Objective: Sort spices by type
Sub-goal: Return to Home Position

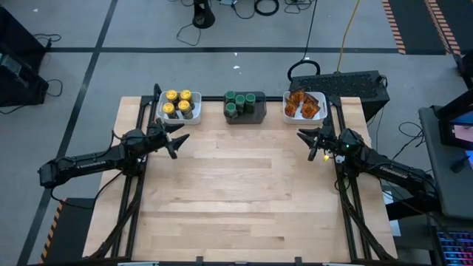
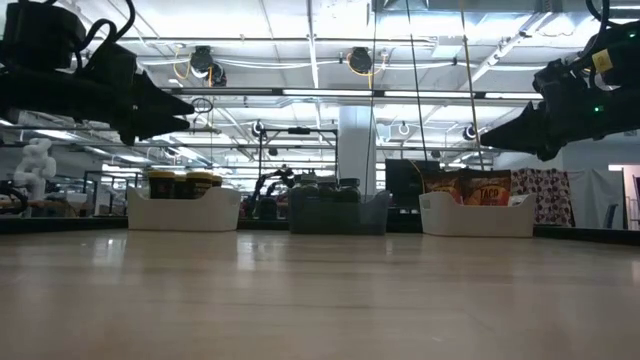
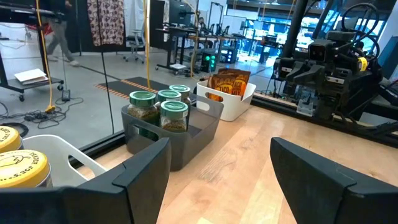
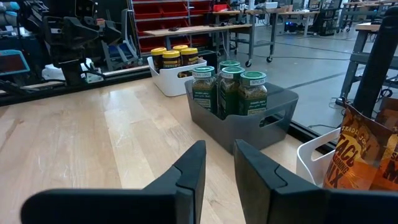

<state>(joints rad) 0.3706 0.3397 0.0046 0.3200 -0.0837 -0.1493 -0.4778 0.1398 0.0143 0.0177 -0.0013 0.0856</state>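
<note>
Overhead, the left gripper (image 1: 176, 139) hangs above the table (image 1: 236, 192) just in front of the left white bin (image 1: 179, 120), its arm reaching in low from the left edge. The right gripper (image 1: 309, 142) mirrors it in front of the right white bin (image 1: 304, 120). The yellow-lidded jars (image 1: 178, 104) stand packed in the left bin. The green-lidded jars (image 1: 240, 103) stand in the left part of the dark grey bin (image 1: 245, 118) between the white ones, and the orange packets (image 1: 303, 104) lie in the right bin.

From table height, both grippers float well clear of the wood, pointing inward, and the three bins sit in a row at the far edge.

The left wrist camera shows its fingers (image 3: 143, 165) spread wide and empty.

The right wrist camera shows its fingers (image 4: 189, 171) only narrowly parted, holding nothing, beside crinkly, glossy packets standing in their bin.
</note>
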